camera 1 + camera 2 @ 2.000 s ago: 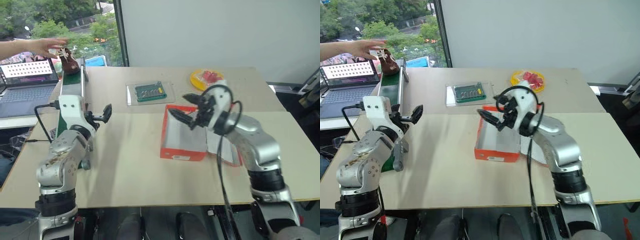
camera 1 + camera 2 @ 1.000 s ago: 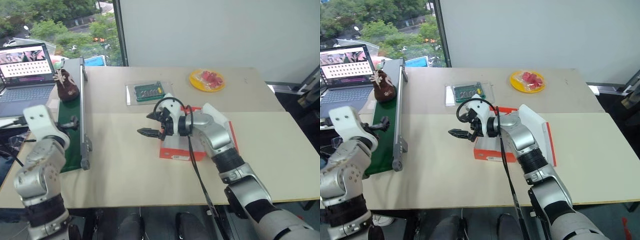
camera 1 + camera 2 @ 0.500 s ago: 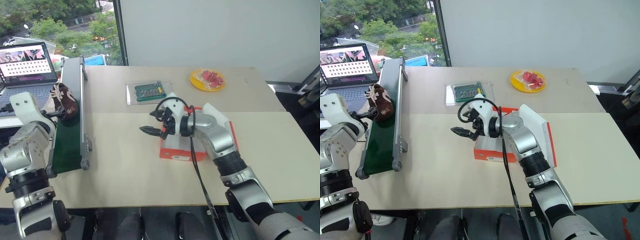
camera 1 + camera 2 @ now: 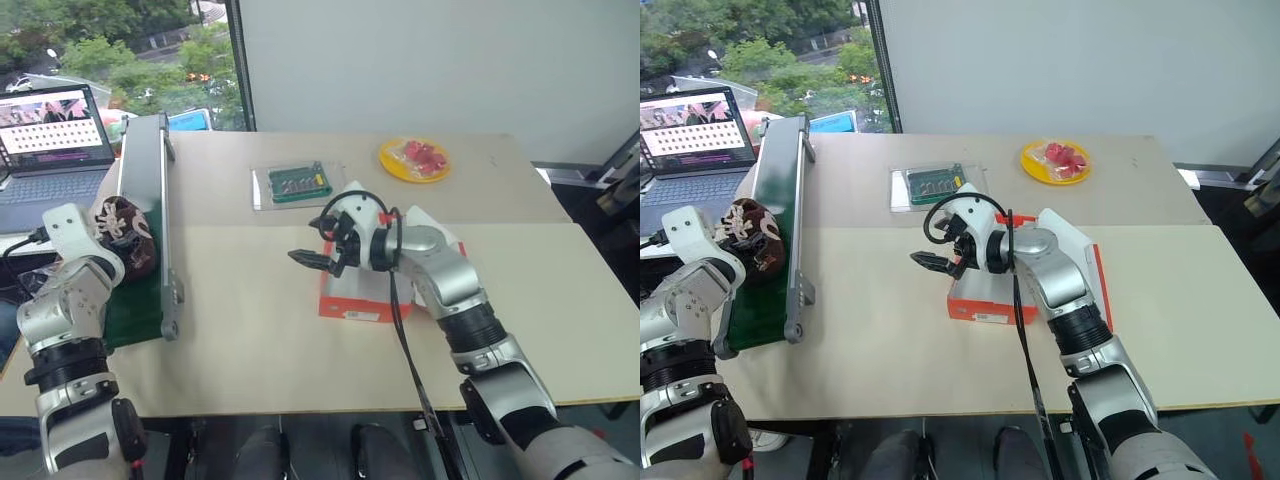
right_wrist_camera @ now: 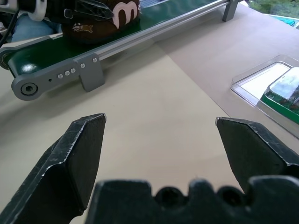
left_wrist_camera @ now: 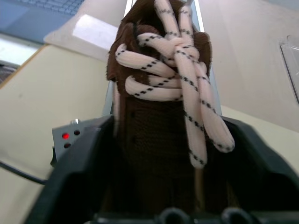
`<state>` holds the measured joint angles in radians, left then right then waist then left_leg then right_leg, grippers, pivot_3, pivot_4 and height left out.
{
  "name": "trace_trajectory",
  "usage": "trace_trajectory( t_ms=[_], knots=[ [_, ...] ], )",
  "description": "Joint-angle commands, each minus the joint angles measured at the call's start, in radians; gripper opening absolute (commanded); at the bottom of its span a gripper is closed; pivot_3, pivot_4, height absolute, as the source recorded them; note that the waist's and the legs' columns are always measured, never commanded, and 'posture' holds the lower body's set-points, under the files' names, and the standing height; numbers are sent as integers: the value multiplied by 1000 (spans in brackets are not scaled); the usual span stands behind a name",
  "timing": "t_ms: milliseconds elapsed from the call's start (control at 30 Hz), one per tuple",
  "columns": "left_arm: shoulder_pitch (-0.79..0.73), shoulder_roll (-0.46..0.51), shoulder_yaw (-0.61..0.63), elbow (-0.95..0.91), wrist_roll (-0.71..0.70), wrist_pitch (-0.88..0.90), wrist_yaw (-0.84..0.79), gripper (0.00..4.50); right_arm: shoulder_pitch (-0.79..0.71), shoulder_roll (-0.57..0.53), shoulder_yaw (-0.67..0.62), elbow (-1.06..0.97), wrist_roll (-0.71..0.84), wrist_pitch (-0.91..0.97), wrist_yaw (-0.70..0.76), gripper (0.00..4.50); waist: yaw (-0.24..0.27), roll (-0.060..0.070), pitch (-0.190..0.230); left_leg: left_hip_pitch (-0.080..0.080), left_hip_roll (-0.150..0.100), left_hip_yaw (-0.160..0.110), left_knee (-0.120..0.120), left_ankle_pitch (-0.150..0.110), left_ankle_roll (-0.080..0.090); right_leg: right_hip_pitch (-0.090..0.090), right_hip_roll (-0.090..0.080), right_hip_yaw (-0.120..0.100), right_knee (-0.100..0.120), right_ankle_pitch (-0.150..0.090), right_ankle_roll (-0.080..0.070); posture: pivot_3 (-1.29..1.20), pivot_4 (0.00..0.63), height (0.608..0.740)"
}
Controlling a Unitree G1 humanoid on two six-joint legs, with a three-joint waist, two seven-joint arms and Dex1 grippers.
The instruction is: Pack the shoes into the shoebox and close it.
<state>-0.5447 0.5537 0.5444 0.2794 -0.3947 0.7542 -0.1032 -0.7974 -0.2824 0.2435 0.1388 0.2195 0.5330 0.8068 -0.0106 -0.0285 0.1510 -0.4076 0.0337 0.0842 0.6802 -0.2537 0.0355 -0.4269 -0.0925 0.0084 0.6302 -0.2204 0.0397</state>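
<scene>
One dark brown shoe (image 4: 128, 238) with cream laces lies on the green conveyor belt (image 4: 135, 305) at the table's left edge. My left gripper (image 6: 159, 156) is shut on the shoe, with its black fingers (image 6: 77, 175) pressed to both sides. The shoe's white side marking (image 5: 122, 9) shows in the right wrist view. The orange-red shoebox (image 4: 360, 306) stands open at mid-table, its white lid (image 4: 1092, 262) lying back to the right. My right gripper (image 4: 312, 260) hovers open and empty just left of the box.
The conveyor's metal side rail (image 4: 168, 235) runs along the table's left part. A clear tray with a green board (image 4: 298, 184) and a yellow plate of red pieces (image 4: 412, 158) sit behind the box. A laptop (image 4: 50, 125) stands far left.
The shoe has travelled down the belt towards me. My left gripper moved left and down, then closed around it. The right gripper has stayed open and moved left from over the box.
</scene>
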Motion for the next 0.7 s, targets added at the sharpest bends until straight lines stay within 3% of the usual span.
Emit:
trace_trajectory(
  t_ms=[33,133,200,400,700],
  knots=[
    [2,-22,12,-50,-23,9,12,1590,-14,-2,-30,-61,22,10,4,4500,3,0,0,1,0,0,0,0,0,1,-1,0,0,0,0,0,150,740],
    [-1,-30,19,-75,-24,11,24,589,-14,-1,-28,-66,21,15,3,4500,5,0,0,1,0,-1,0,0,0,1,-1,0,0,0,0,0,150,740],
    [-11,-28,17,-88,-19,10,32,223,-14,-1,-27,-68,19,17,3,4500,6,0,0,1,0,-1,0,1,0,1,-1,-1,-1,0,0,0,150,740],
    [-127,-91,43,-175,-125,33,50,149,-27,10,-47,-74,39,41,-4,4500,8,-4,1,-2,0,-2,0,1,0,0,-1,-2,-1,0,0,0,150,740],
    [-291,-262,-103,-298,-337,222,-8,149,-99,127,-332,-81,319,324,-161,4500,2,-5,1,-8,-1,-3,2,5,-7,-3,-1,-3,-1,1,1,0,150,740]
  ],
)
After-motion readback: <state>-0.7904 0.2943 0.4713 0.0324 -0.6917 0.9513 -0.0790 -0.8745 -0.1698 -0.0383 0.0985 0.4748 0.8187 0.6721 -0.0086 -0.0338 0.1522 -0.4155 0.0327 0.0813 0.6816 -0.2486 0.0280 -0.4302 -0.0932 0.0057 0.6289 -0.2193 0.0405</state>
